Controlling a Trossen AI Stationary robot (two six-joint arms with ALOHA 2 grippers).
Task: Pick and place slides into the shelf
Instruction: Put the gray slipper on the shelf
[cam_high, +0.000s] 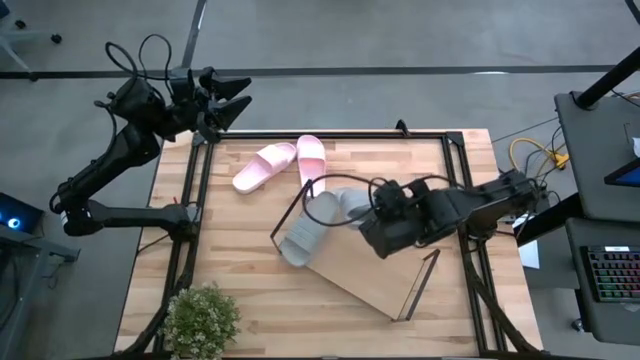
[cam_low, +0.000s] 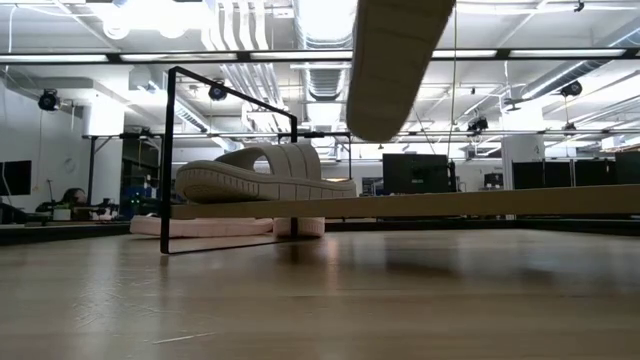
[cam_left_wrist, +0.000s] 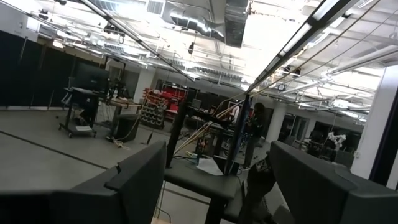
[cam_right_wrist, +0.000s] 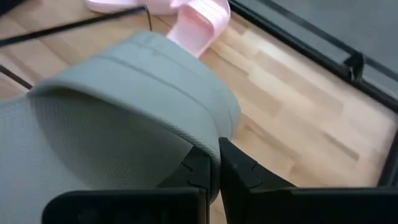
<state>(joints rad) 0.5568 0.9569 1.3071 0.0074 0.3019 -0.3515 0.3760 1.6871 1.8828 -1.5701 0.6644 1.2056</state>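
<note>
One grey slide (cam_high: 303, 236) already lies on the shelf (cam_high: 365, 285), near its nine o'clock end. The second grey slide (cam_high: 352, 203) hangs above the board, pinched at its edge by the right gripper (cam_high: 372, 215). Both pink slides (cam_high: 285, 163) remain on the table toward eleven o'clock, so I judge the job under halfway done. Only the low view shows the carried sandal clear of the board; the overhead alone shows the left gripper (cam_high: 238, 100), fingers apart, parked at ten o'clock.

Bright overhead strip lights, ceiling glare, blurred close foreground
</note>
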